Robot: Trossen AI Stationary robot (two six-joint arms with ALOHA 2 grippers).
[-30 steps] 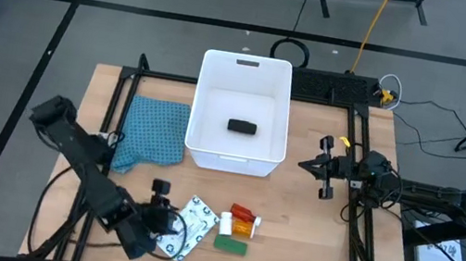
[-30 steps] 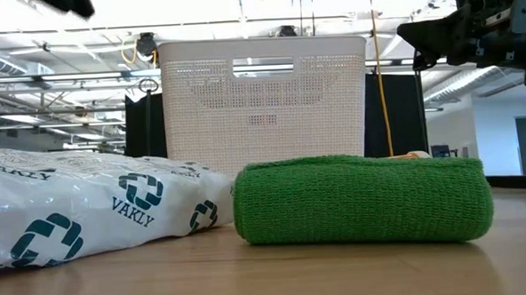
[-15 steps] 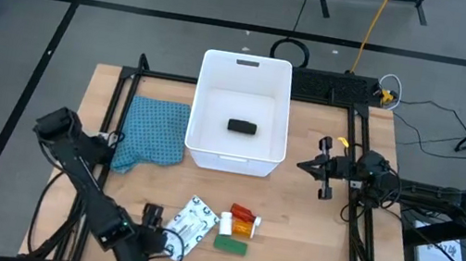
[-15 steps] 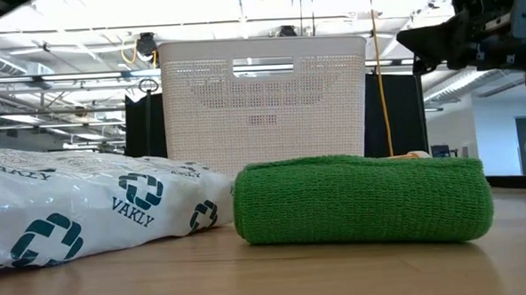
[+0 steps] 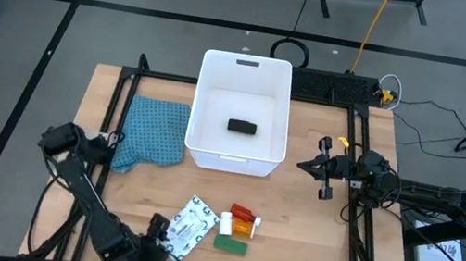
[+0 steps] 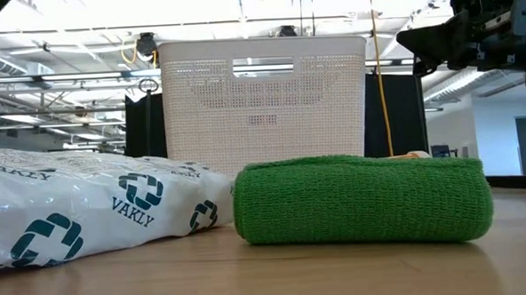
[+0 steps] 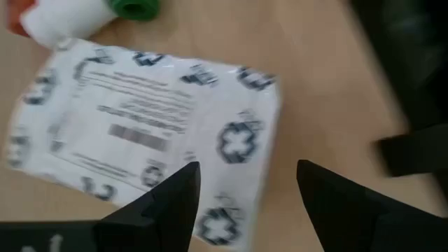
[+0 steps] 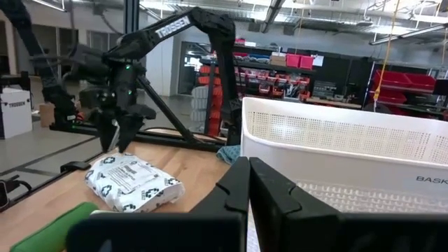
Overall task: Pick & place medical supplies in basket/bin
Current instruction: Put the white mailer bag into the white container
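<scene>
Risk: left gripper (image 7: 241, 192), jaws released over the flat white packet (image 5: 187, 231), may pinch only its slippery corner and drop it short of the bin (image 5: 249, 64); right gripper (image 8: 246, 183) idles, jaws clenched.

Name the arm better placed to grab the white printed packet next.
Left. The left gripper is open right at the white printed packet, fingers over its near edge. The right gripper is shut, off beside the white bin.
</scene>
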